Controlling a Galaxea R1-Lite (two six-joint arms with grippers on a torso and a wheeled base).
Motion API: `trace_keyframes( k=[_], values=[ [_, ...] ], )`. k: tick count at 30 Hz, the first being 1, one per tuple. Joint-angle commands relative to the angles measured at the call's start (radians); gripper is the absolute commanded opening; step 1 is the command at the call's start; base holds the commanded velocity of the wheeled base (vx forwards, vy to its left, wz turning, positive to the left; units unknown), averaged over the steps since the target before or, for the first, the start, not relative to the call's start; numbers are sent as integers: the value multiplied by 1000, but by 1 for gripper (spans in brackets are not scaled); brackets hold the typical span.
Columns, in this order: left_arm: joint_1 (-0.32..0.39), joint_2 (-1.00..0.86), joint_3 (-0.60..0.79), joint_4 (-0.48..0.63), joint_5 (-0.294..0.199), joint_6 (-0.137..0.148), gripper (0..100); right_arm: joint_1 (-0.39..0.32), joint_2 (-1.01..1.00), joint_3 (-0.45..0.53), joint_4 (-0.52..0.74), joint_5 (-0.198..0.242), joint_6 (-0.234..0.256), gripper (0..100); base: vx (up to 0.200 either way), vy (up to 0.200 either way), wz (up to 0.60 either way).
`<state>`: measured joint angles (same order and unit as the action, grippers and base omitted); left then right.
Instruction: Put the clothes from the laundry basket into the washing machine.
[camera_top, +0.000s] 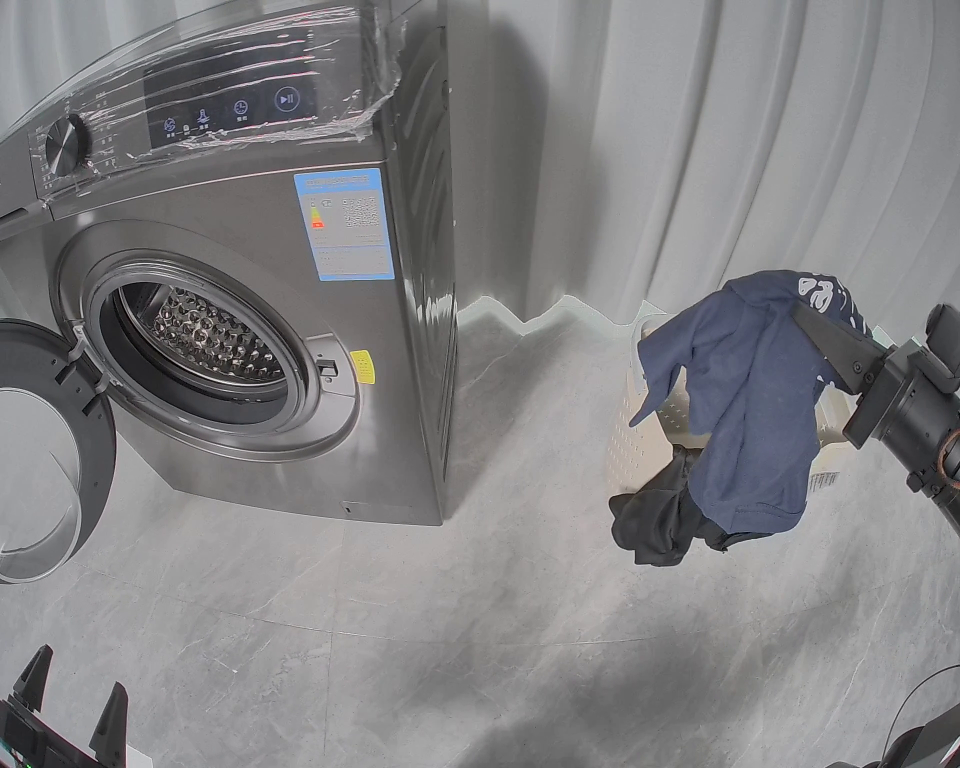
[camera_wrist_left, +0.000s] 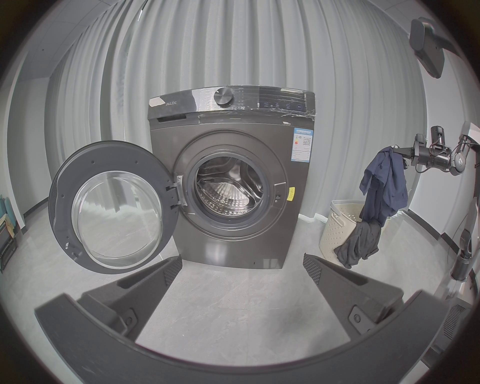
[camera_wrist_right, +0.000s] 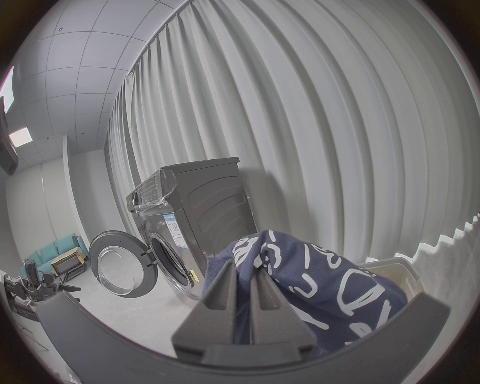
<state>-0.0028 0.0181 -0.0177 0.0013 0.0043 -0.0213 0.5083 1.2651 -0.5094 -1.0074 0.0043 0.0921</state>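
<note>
A grey washing machine (camera_top: 300, 300) stands at the left with its round door (camera_top: 45, 450) swung wide and the steel drum (camera_top: 205, 340) bare. At the right, my right gripper (camera_top: 815, 325) is shut on a navy blue shirt (camera_top: 750, 420) with white print, held up above the cream laundry basket (camera_top: 640, 440). The shirt hangs down over the basket's front. A black garment (camera_top: 660, 515) droops over the basket rim below it. In the right wrist view the fingers (camera_wrist_right: 225, 295) pinch the navy cloth (camera_wrist_right: 320, 295). My left gripper (camera_top: 70, 710) is low at the near left, open and holding nothing.
White curtains (camera_top: 700, 150) hang behind the machine and basket. Pale tiled floor (camera_top: 450, 600) stretches between the washer and the basket. In the right wrist view a teal sofa (camera_wrist_right: 52, 247) stands far off across the room.
</note>
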Motion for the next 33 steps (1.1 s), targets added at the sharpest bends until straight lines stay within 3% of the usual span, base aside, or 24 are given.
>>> trace_keyframes(
  k=[1,19,22,33],
  values=[
    [0,-17,15,0,0,0,100,-1,2,2,0,-1,0,0,0,200,0],
    [0,-17,16,0,0,0,100,-4,5,9,1,-7,1,0,0,200,0],
    [0,-17,15,0,0,-2,100,-4,5,12,1,-9,1,0,0,0,0],
    [0,-17,15,0,0,-2,100,-11,7,15,9,-10,3,0,-200,0,0]
  ],
)
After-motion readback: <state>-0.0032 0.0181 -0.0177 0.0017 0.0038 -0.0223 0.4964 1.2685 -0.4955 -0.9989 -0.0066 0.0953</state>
